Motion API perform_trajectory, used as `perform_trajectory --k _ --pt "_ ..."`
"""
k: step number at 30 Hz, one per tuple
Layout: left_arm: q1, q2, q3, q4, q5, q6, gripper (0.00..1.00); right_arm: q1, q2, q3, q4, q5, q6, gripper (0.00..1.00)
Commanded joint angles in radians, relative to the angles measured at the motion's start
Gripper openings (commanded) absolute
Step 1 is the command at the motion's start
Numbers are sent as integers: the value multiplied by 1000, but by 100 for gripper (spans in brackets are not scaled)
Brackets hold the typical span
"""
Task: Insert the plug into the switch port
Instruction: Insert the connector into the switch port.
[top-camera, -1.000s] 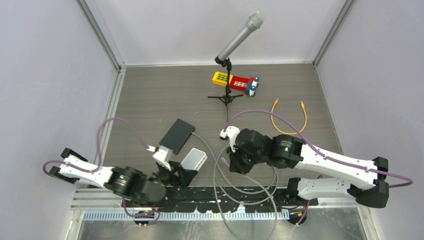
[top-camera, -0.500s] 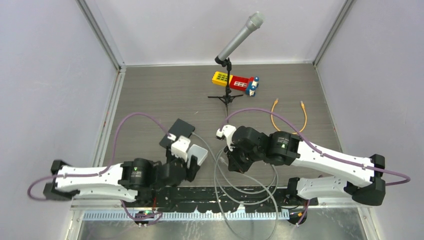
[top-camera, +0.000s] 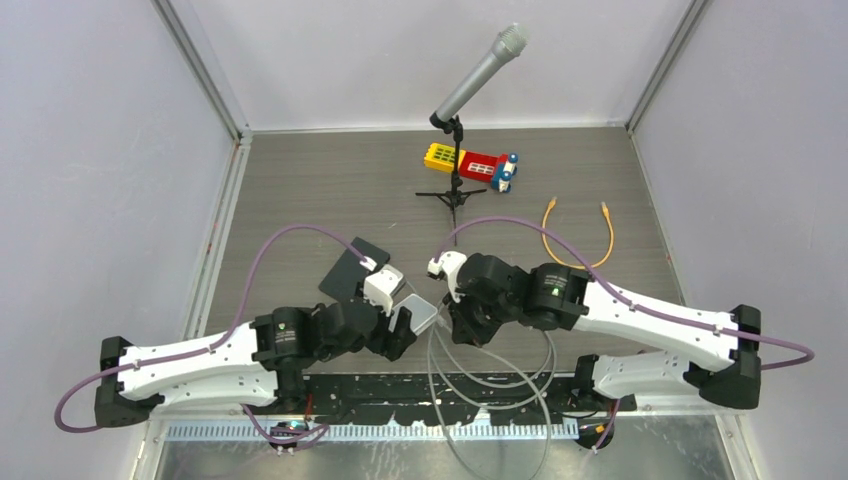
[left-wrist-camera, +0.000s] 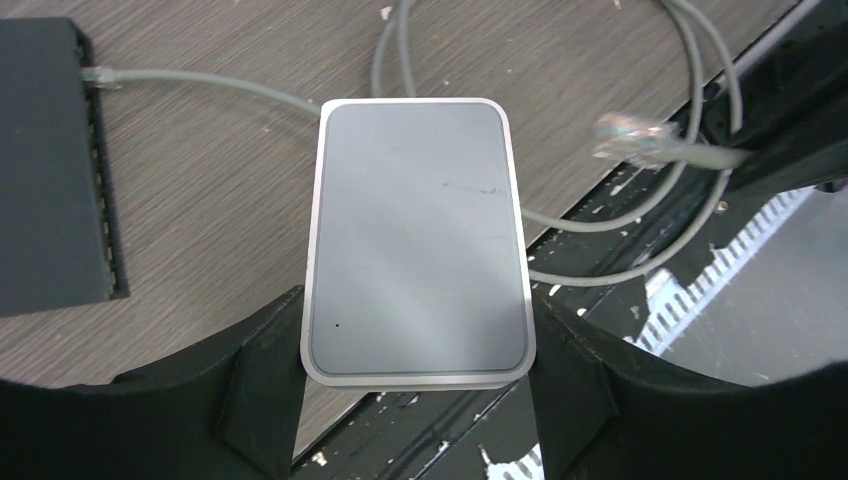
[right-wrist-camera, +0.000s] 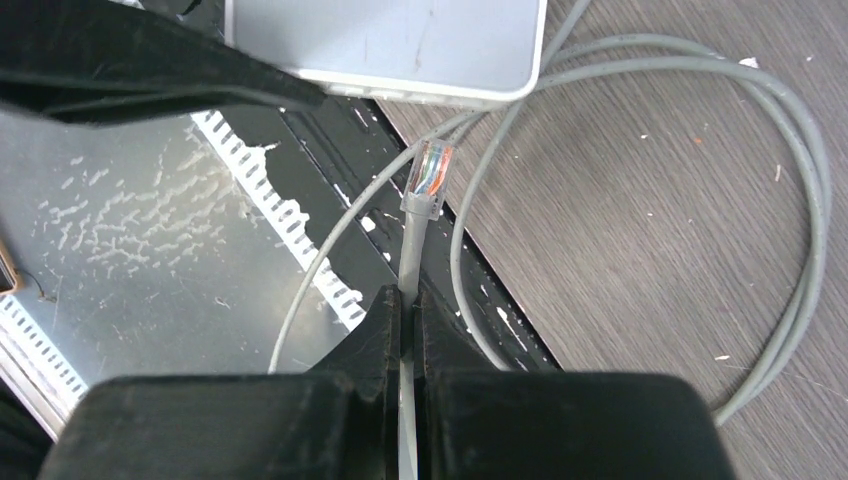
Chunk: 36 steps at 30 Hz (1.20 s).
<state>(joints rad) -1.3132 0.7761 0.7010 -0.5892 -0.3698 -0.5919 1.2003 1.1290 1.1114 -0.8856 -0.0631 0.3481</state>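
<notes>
Item 1, plug (right-wrist-camera: 430, 172): clear modular connector, coloured wire ends showing through its body, on the end of a grey cable (right-wrist-camera: 700, 110). It is held just right of the switch and points at the switch's edge without touching it.

Item 2, switch (left-wrist-camera: 415, 235): flat rectangular box with rounded corners, a matt grey top and a pale rim. No ports show in any view. It is held up above the near edge of the table (top-camera: 300, 190), between the two arms, with its near end over the black rail.

Item 3, left gripper (left-wrist-camera: 418, 345): black fingers (left-wrist-camera: 270, 350) clamped on the switch's near corners, one on each side.

Item 4, right gripper (right-wrist-camera: 408, 305): fingers pressed together on the grey cable a little behind the plug.

Item 5, grey cable, remainder: loose loops on the wood-grain table right of the switch.

Item 6, black box (left-wrist-camera: 50, 170): left of and beyond the switch, with a grey lead plugged into its side.

Item 7, far side: microphone on stand (top-camera: 480, 75), toy blocks (top-camera: 470, 162), orange cable (top-camera: 578, 240).
</notes>
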Motion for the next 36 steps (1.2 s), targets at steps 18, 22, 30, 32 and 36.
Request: perform_trajectory --k 18,22,30,32,36 --pt "4 -4 32 130 32 55 0 -75 38 -49 66 -154 72 0" --pt "3 -17 29 117 11 50 0 -77 26 -55 62 -148 74 0" --pt "4 -17 25 137 30 58 0 -88 19 -59 59 -137 71 1" --pt "4 -12 25 145 43 61 0 -92 20 -58 60 -130 69 1" --pt "4 -6 22 152 53 61 0 -98 18 -52 59 -129 65 0"
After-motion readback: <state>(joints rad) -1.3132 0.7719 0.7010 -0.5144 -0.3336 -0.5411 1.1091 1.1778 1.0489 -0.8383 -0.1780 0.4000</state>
